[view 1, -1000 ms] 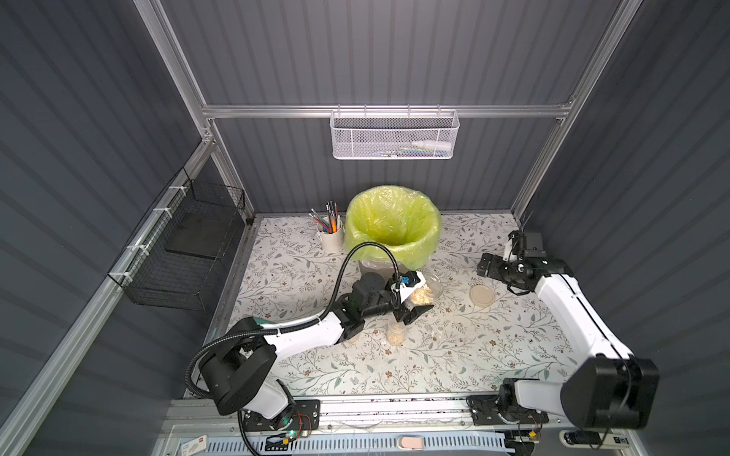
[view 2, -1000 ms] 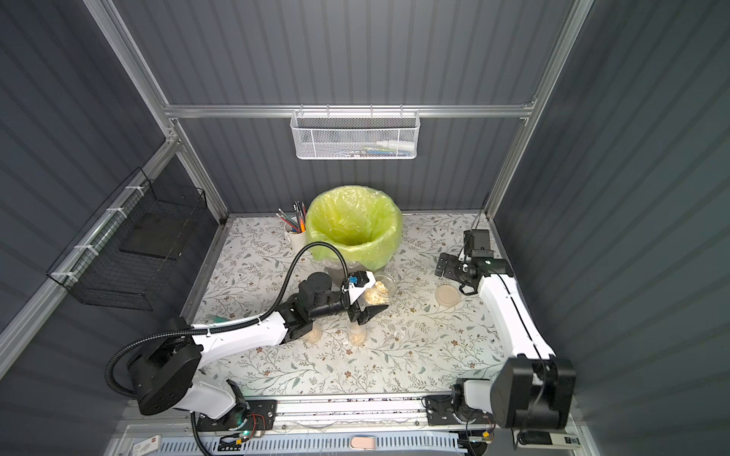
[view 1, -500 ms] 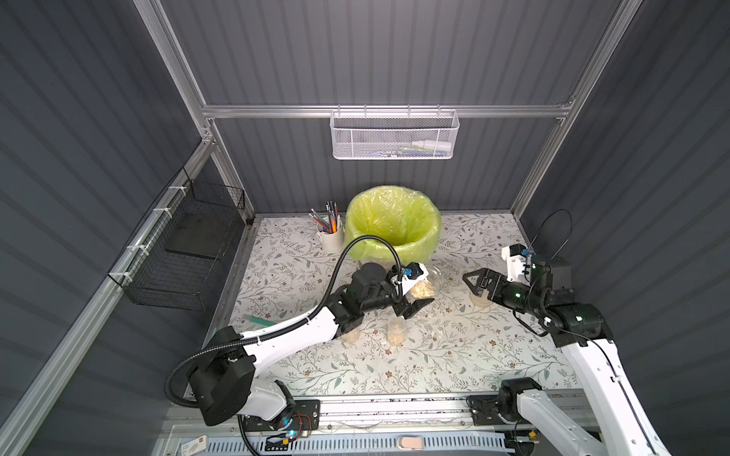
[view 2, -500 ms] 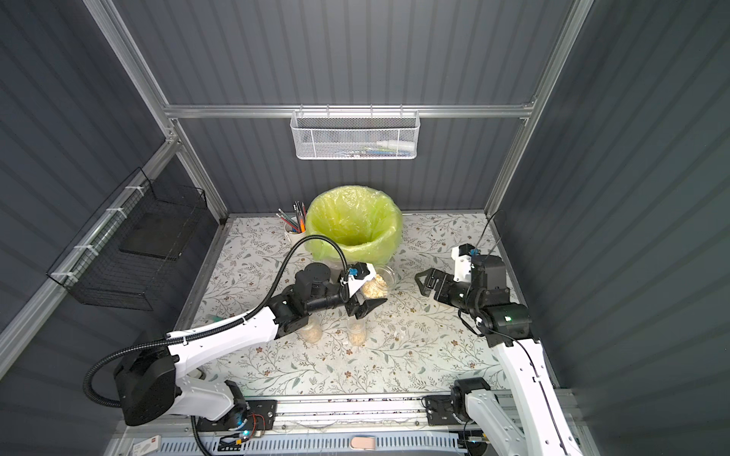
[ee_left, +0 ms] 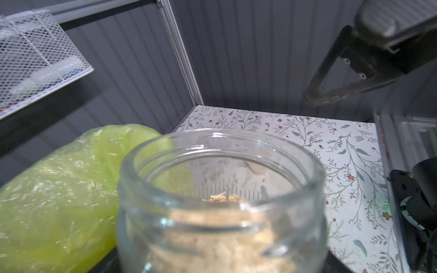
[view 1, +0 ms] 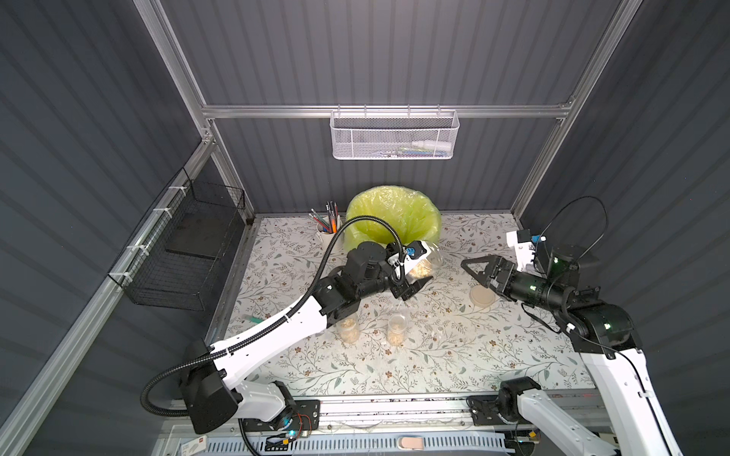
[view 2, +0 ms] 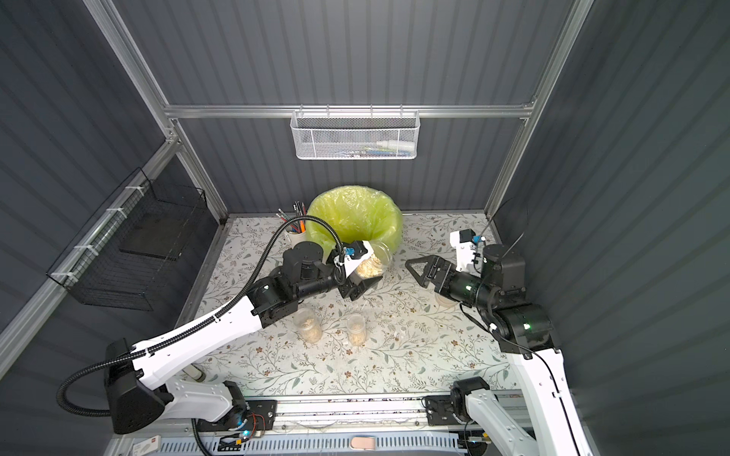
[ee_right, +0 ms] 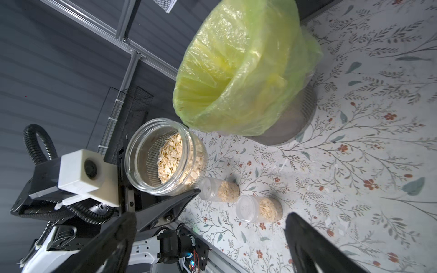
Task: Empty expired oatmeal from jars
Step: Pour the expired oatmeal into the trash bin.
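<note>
The left gripper [view 1: 419, 272] pinches the wide jar [view 1: 427, 261] across its body and holds it off the worktop [view 1: 454, 355], tilted, with its open mouth turned towards the right arm. The oatmeal [ee_right: 170, 160] lies heaped against the lower side of the glass and stops short of the rim. In the left wrist view the rim of the wide jar [ee_left: 220, 151] sits just beside the yellow-green bag of the bin [ee_left: 54, 189]; whether glass and plastic touch I cannot tell. In both top views the jar hangs at the bin's [view 1: 393, 217] near edge, outside the bag's opening.

The right gripper [view 1: 472, 268] hovers with its jaws spread wide and nothing between them. Its tips point at the jar's mouth across a clear gap. Below its wrist the beige lid [view 1: 482, 296] lies flat on the worktop, partly covered by the arm.

The two narrow jars [view 1: 396, 329] stand upright side by side near the front, apart from each other and both part-filled with oatmeal. The one on the left arm's side [view 1: 349, 329] stands just beside the edge of the left arm. The worktop between these jars and the right arm's base is bare, as is the strip along the front edge between the arms' bases.

A white mug [view 1: 326, 233] of pencils stands against the bin's left side.
</note>
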Available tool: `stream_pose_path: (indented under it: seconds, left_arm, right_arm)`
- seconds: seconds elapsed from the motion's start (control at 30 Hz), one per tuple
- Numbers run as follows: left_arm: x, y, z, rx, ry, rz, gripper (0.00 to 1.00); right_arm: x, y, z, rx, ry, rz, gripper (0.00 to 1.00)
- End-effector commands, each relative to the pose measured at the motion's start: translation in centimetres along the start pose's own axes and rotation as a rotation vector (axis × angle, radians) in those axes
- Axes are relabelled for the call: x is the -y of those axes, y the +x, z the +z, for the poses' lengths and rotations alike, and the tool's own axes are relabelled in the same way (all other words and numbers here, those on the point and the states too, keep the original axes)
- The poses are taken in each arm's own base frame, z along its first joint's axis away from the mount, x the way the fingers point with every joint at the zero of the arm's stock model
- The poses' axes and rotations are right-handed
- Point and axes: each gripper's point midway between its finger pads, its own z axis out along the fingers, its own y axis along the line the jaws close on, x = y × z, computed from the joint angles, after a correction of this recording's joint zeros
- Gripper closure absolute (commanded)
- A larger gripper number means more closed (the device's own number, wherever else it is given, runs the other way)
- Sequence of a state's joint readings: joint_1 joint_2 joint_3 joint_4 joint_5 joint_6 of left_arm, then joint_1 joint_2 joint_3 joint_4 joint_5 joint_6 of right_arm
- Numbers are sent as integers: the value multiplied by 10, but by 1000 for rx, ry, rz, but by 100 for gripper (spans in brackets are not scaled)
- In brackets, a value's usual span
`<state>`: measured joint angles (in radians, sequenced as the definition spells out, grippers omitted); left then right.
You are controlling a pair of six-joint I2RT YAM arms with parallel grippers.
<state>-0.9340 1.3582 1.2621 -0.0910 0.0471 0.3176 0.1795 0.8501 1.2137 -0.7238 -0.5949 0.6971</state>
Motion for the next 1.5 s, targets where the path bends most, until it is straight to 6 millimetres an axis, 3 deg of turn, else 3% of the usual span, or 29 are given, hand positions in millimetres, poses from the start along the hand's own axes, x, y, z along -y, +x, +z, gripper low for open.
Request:
stream_pose_path:
  seconds: [0.0, 0.23, 0.53, 0.73, 1.2, 1.33, 1.47]
  left_arm:
    - [-23, -18, -8, -20, -79, 85, 100]
    - [-60, -24, -8, -68, -131, 119, 100]
    - [-115, -16, 2, -69, -152, 78, 100]
    - [-150, -12, 8, -69, -180, 79, 99]
    - [-178, -1, 24, -116, -156, 105, 100]
    - [-188, 5, 25, -127, -153, 94, 100]
    - [-199, 8, 24, -113, -154, 76, 100]
  right_arm:
    - [-17, -7, 3, -8, -73, 2, 1]
    - [-40, -24, 3, 0, -131, -77, 1]
    - [-42, -52, 40, 14, -107, -120, 2]
    - [-40, -67, 78, -21, -30, -218, 1]
    - [-56, -103, 166, 29, -69, -349, 2]
    - [-70, -108, 181, 52, -135, -360, 2]
    - [-69, -112, 196, 52, -136, -340, 1]
